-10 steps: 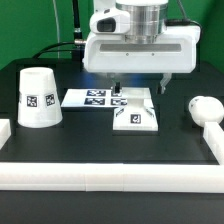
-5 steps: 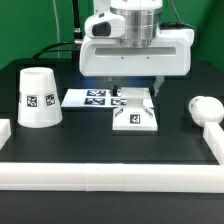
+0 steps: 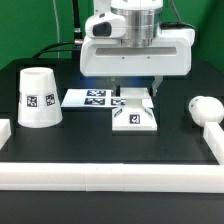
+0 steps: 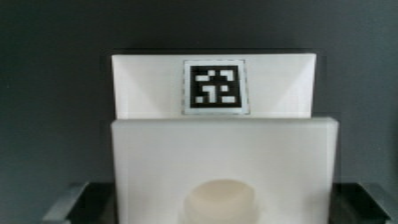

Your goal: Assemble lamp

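The lamp's flat square base (image 3: 135,113) lies in the middle of the black table, with a tag on its front face. My gripper (image 3: 136,87) hangs right over its far part, closed, with one finger on each side of it and the base held. In the wrist view the base (image 4: 217,140) fills the picture, showing its tag and its round socket (image 4: 222,196); dark fingertips (image 4: 71,206) show at its two sides. The tapered shade (image 3: 38,97) stands at the exterior view's left. The round-headed bulb (image 3: 203,107) lies at the right.
The marker board (image 3: 88,97) lies flat just left of the base, behind it. Long white border rails run along the front (image 3: 110,178) and at the right side (image 3: 212,142). Green wall and cables are behind the arm.
The gripper has shifted slightly toward the exterior view's left and a little lower over the base, then closed on it. The lamp parts have not moved.
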